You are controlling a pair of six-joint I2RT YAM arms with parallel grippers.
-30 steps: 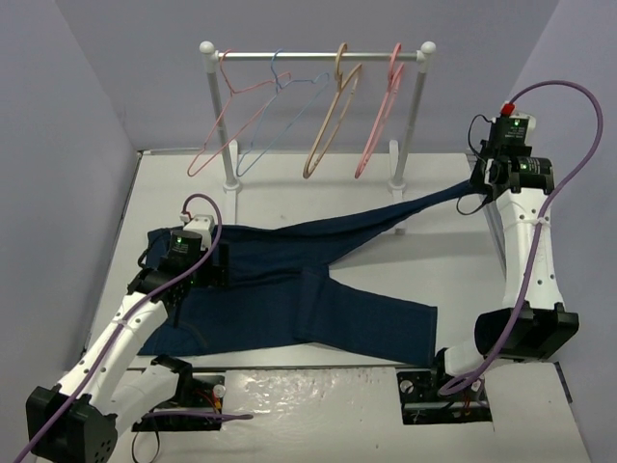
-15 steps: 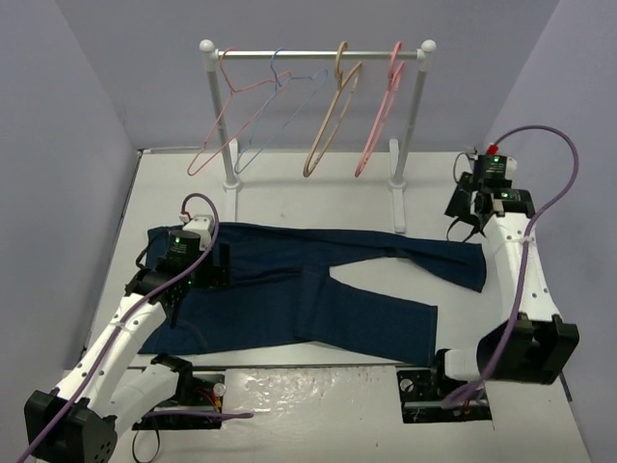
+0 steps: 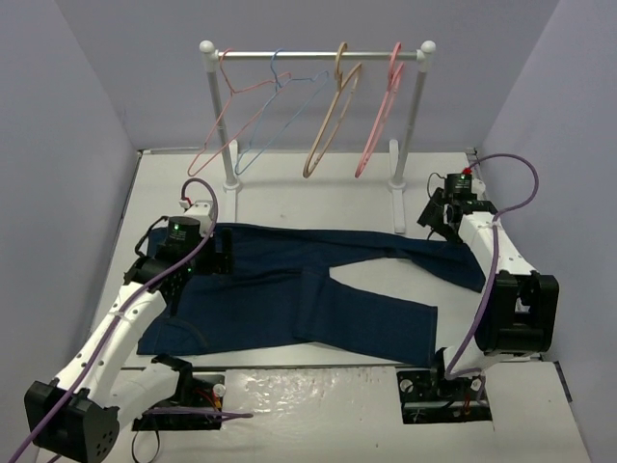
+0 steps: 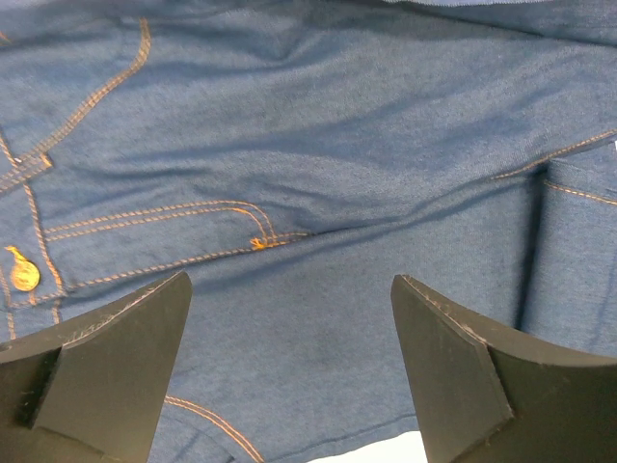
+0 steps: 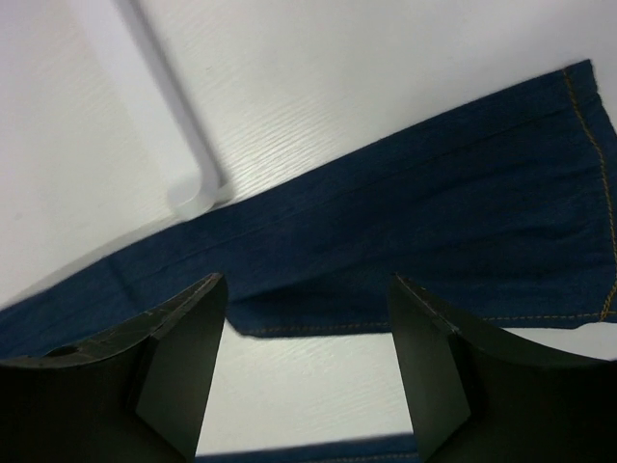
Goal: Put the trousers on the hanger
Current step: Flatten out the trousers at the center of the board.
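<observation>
The dark navy trousers (image 3: 318, 289) lie spread flat on the table, waist at the left and both legs running right. The tan hanger (image 3: 328, 125) hangs on the rail at the back, apart from them. My left gripper (image 3: 198, 258) hovers open over the waist area. In the left wrist view its fingers (image 4: 289, 285) straddle pocket stitching on the trousers (image 4: 318, 125) without holding cloth. My right gripper (image 3: 436, 220) is open above the upper leg's hem end. In the right wrist view it (image 5: 308, 282) frames bare table just below the leg (image 5: 434, 222).
A white clothes rack (image 3: 318, 55) stands at the back with two pink hangers (image 3: 227, 125) (image 3: 379, 116) and a light-blue one (image 3: 275, 111). Its right foot (image 5: 193, 183) lies beside the upper trouser leg. Purple walls close in on both sides.
My right gripper has opened and let go of the upper leg, which dropped flat onto the table. The right arm then lowered and swung leftward. The left arm shifted only slightly.
</observation>
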